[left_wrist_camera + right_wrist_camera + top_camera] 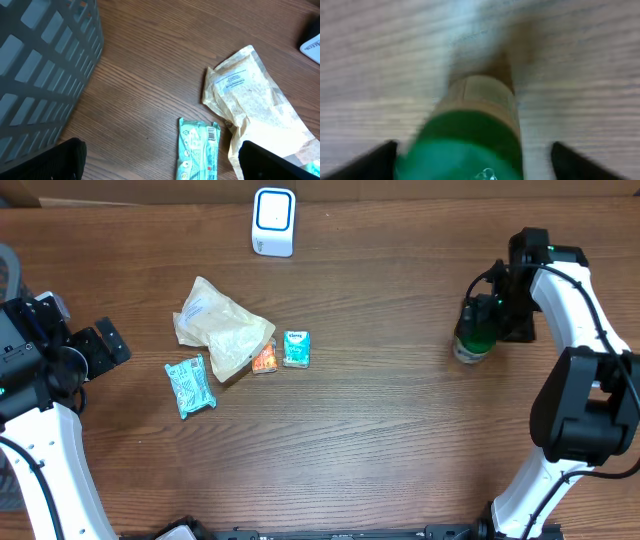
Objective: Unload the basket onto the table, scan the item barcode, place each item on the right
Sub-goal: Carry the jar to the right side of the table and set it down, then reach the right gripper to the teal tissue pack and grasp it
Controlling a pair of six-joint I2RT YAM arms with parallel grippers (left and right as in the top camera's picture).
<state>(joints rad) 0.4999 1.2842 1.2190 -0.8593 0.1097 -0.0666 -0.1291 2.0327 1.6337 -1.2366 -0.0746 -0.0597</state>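
Right arm bent down over the wood table; right gripper spread wide, not clamping, with the green bottle standing between its fingers. Left gripper open and empty, pouch and teal packet ahead of it, basket to its left.

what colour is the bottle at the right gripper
The bottle is green; it shows best in the overhead view, since the right wrist view is blurred.

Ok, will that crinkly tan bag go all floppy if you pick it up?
Probably: the tan bag is creased and lies slumped on the table, so it should sag. It looks flat, with no filling to be seen. It looks thin, so likely light.
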